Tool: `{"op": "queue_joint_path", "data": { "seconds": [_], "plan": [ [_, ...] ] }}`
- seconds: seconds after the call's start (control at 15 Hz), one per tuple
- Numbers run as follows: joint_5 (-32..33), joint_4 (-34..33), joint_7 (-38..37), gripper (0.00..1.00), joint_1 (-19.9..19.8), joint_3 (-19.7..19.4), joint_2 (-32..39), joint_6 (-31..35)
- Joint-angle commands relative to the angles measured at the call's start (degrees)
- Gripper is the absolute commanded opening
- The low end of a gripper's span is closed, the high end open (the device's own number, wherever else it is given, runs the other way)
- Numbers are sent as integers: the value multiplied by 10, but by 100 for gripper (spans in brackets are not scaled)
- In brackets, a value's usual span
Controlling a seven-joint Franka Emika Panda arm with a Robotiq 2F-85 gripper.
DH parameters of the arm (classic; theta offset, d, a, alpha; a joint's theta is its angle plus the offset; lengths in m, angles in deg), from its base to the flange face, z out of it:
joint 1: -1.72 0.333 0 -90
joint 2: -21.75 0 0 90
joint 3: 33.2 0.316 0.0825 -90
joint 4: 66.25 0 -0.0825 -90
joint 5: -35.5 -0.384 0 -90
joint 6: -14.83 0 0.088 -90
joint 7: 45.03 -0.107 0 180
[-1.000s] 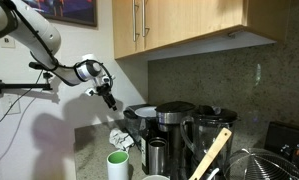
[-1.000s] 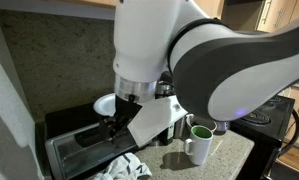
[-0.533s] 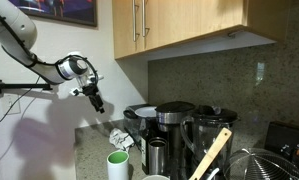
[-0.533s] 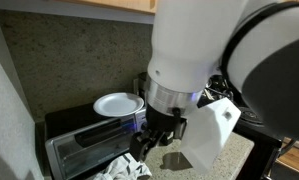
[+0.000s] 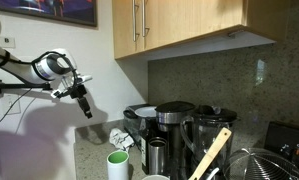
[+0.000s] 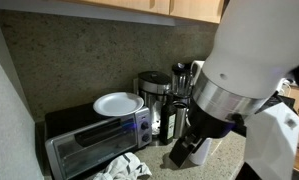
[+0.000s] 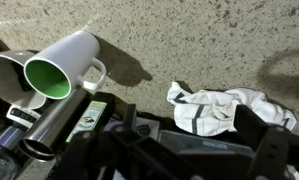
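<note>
Glossy white rounded arm (image 5: 49, 68) with grey joint rings, black gripper (image 5: 85, 105).

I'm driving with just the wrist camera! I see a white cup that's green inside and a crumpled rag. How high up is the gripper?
Observer: Pretty high. In an exterior view the gripper hangs in the air, well above the mug and off to one side of it, touching nothing.
Operator: Okay! And what's near the rag? My picture stops right there.
Observer: It lies right in front of a toaster oven, and a white plate sits on top of that oven.
</note>
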Motion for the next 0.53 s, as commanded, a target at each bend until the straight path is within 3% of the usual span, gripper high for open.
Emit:
{"op": "queue_joint_path", "data": {
  "seconds": [0.0,0.47],
  "plan": [
    [-15,12,8,100,-20,18,-16,0],
    [-22,39,15,100,-22,19,-48,1]
  ]
}}
